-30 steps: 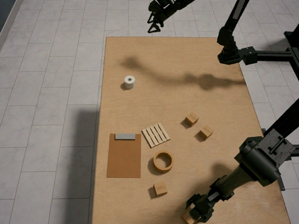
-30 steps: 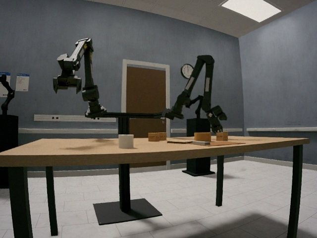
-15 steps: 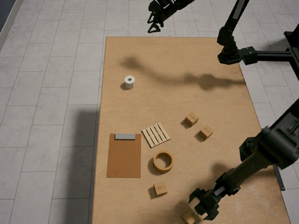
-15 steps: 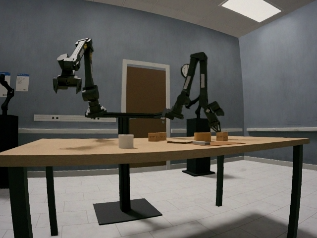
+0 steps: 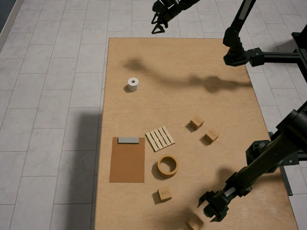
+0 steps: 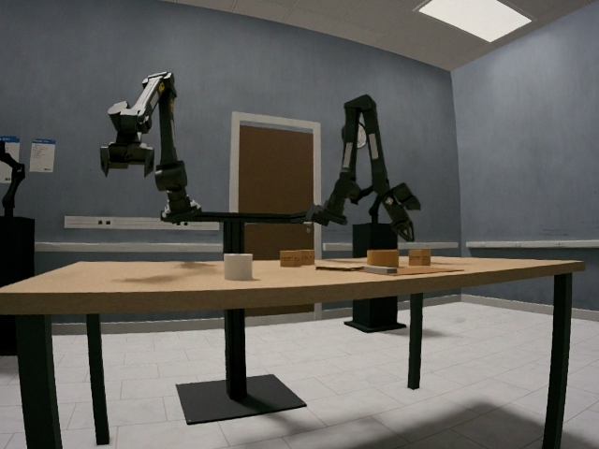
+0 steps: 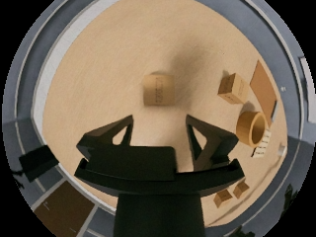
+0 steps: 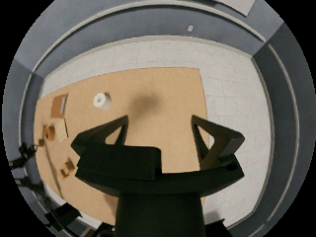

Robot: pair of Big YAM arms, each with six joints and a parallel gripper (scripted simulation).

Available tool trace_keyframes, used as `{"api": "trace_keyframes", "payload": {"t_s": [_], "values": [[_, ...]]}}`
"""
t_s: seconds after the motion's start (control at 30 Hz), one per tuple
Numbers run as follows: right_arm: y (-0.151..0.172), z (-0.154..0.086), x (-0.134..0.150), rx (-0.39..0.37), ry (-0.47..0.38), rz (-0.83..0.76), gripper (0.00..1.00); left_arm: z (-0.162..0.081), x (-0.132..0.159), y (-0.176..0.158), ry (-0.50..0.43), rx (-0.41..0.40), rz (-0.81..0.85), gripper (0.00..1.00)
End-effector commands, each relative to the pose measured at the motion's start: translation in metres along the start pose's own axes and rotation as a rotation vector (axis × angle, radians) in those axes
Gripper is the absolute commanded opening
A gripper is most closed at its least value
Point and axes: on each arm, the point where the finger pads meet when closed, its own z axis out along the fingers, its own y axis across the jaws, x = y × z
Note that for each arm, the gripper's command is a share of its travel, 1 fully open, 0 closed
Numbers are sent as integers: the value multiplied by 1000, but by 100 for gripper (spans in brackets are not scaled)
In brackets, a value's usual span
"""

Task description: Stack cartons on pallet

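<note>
Brown cardboard cube, the carton at the desk's near end, sits in the top view just beyond the left pincer, which is spread wide, grasping nothing. The exterior view shows that pincer hanging above the pale wooden desk, while the right pincer, also released, hangs far off. From the left wrist, the carton lies ahead of the fingertips, nearly centred between them, squared to their gap; being a cube, it has no long axis. I'd guess any grasp needs a forward and downward reach. The right wrist view puts the slatted square wooden pallet well away from its pincer, with no carton on it.

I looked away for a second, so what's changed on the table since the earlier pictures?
The left gripper has lifted up and away from the carton at the table's near end, and is open. The pallet and the other three cartons stayed put.
</note>
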Motion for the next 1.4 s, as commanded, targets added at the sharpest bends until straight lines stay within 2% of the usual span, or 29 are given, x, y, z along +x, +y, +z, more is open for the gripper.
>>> {"api": "trace_keyframes", "payload": {"t_s": [0.0,0.13,0.23,0.33,0.43,0.6,0.67,0.83,0.93,1.07,1.17,1.23,1.3,1.37], "values": [[2,9,-30,-6,-49,-28,100,7,-20,-16,-37,30,49,79],[17,19,-36,-31,-60,-42,100,10,-29,-33,-56,62,86,79],[63,45,-51,-104,-88,-83,100,16,-40,-67,-75,124,148,79],[144,77,-68,-213,-127,-144,100,21,-44,-103,-78,180,210,79],[225,96,-76,-309,-160,-199,100,25,-41,-131,-58,213,264,79],[386,100,-70,-482,-225,-297,100,29,-33,-156,-29,221,322,79],[386,100,-70,-482,-225,-297,100,29,-33,-156,-29,221,322,79],[559,61,-29,-662,-296,-399,100,31,-29,-171,-15,214,362,79],[630,30,0,-739,-328,-443,100,32,-29,-176,-18,210,371,79],[724,-28,61,-856,-370,-511,100,32,-33,-174,-24,199,367,79],[786,-82,115,-944,-409,-561,100,32,-33,-174,-24,200,368,79],[786,-82,115,-944,-409,-561,100,32,-33,-174,-24,200,368,79],[822,-123,159,-1005,-437,-596,100,32,-33,-175,-23,201,369,79],[842,-150,188,-1044,-455,-618,100,32,-32,-175,-22,201,370,79]]}}
